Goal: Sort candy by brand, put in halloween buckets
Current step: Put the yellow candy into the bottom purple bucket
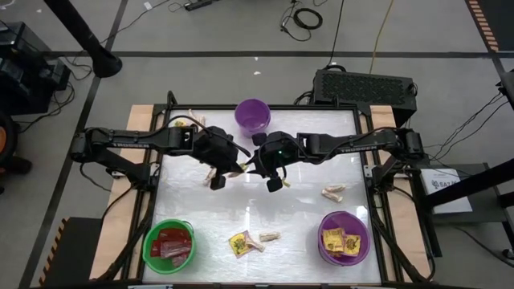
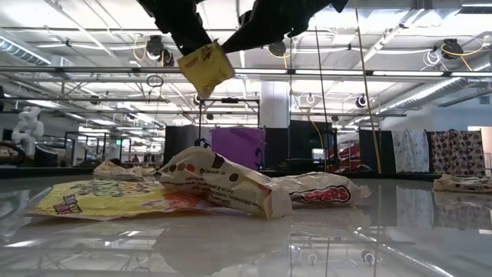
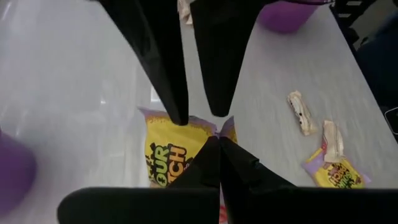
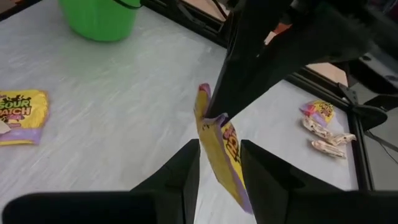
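A yellow candy packet [image 4: 225, 155] with dark print hangs in the air over the middle of the table [image 1: 305, 217]. My left gripper [image 3: 217, 146] is shut on it. My right gripper [image 4: 217, 163] faces it from the table's right side, open, one finger on each side of the packet's upper edge. The same packet [image 2: 204, 69] shows well above the table in the low view. The green bucket [image 1: 147, 245] near left holds red packets. The near right purple bucket [image 1: 366, 241] holds yellow ones. A second purple bucket [image 1: 252, 120] stands at the far edge. My left gripper pinches the packet's upper corner [image 4: 208, 117] between its two fingers, coming slanting down from the table's left. The packet hangs below the fingers, clear of the table. My right gripper's fingers [image 4: 186, 168] flank the packet; whether they touch it I cannot tell.
Loose candy lies on the table: a yellow packet [image 1: 239, 243] with a tan piece [image 1: 269, 237] near the front, tan pieces [image 1: 333, 193] at the right, and more [image 1: 193, 120] at the far left. In the low view, packets [image 2: 223, 185] lie close to the near edge.
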Controlling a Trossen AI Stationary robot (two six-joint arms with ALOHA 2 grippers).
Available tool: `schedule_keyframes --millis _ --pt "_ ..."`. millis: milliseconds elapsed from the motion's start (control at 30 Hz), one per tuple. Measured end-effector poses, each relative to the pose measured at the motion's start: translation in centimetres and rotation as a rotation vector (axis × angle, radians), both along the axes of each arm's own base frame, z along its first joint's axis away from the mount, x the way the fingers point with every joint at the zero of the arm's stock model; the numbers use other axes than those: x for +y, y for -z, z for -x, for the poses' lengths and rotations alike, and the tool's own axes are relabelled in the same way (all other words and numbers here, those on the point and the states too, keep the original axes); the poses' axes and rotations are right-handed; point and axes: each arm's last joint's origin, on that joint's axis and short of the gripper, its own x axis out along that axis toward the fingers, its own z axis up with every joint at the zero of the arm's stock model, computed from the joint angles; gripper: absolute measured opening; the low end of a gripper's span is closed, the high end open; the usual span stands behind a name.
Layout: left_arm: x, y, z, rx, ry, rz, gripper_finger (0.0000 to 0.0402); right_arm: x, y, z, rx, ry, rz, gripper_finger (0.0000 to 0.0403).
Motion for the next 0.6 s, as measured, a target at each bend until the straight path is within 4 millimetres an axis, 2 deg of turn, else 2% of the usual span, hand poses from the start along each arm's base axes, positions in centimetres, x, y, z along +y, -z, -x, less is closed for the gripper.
schedule_keyframes --millis 333,500,600 --pt "0.04 -0.4 -0.36 -0.066 0.038 -0.054 0.0 0.0 0.09 0.06 0.011 0.0 0.0 0.0102" --pt "0.05 -0.47 -0.41 -0.075 0.039 -0.059 0.0003 0.02 0.23 0.15 0.028 0.0 -0.001 0.0046" --pt "0.05 -0.34 -0.37 -0.067 0.035 -0.055 0.002 0.08 0.23 0.15 0.029 -0.001 -0.001 0.0008"
